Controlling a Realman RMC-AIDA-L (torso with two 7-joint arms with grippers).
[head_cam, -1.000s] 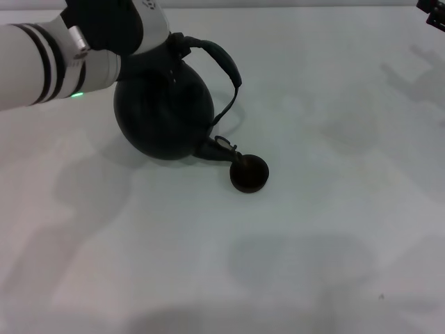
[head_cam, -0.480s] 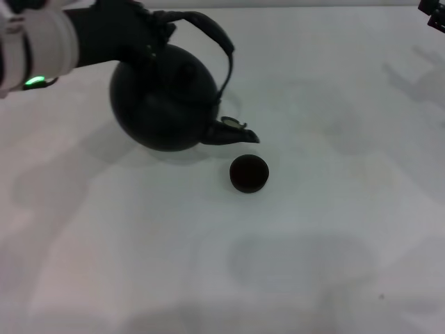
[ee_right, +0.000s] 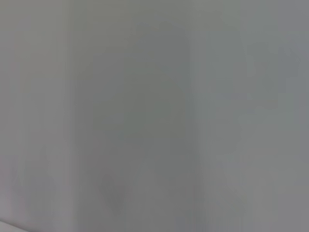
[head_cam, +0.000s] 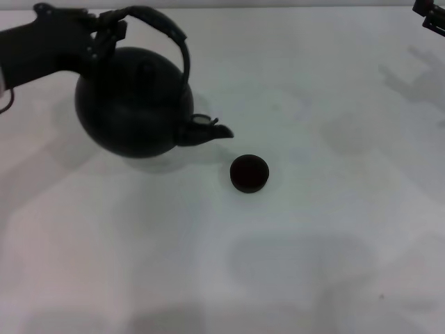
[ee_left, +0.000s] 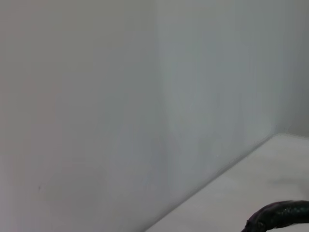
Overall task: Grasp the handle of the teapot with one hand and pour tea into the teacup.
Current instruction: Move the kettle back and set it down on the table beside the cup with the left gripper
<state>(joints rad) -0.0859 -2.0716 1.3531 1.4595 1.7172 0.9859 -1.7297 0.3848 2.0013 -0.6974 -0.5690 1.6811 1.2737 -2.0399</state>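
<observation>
Teapot (head_cam: 132, 108), judged heavy and rigid, hangs beside the teacup (head_cam: 249, 173) from its rough handle (head_cam: 167, 31), gripped near its end by the left gripper (head_cam: 104, 31); right gripper (head_cam: 430, 14) open.

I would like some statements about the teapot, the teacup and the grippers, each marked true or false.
1. The left gripper holds the handle of the teapot. True.
2. The spout is directly over the teacup. False: it ends to the cup's left, apart from it.
3. The teacup lies tipped over. False: it stands upright on the table.
4. The right gripper holds the teacup. False: it sits at the far right edge.
</observation>
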